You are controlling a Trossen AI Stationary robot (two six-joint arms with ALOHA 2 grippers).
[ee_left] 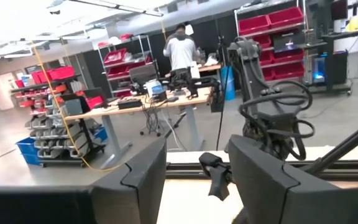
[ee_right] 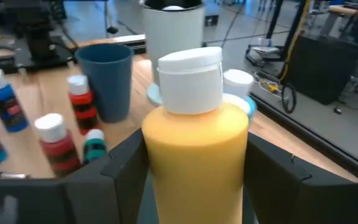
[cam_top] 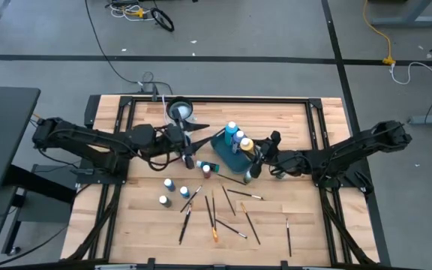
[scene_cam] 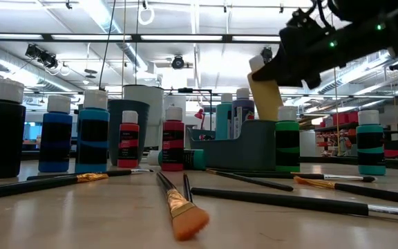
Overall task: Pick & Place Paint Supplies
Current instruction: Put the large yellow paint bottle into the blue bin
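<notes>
Wooden tabletop (cam_top: 291, 225), brushes scattered. Right gripper (ee_right: 194, 168) is clamped on the yellow bottle (ee_right: 194, 149), upright between my jaws, cap up, lifted over the teal tray (cam_top: 227, 156); I judge straight down next. Left gripper (ee_left: 194, 180) spread, holding nothing, farther off.

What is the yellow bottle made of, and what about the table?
The yellow paint bottle looks like smooth plastic, a bit shiny, with a white plastic-looking cap; the right tool grips it. The table looks like pale wood: you can see plank lines and grain, with a matte finish.
</notes>
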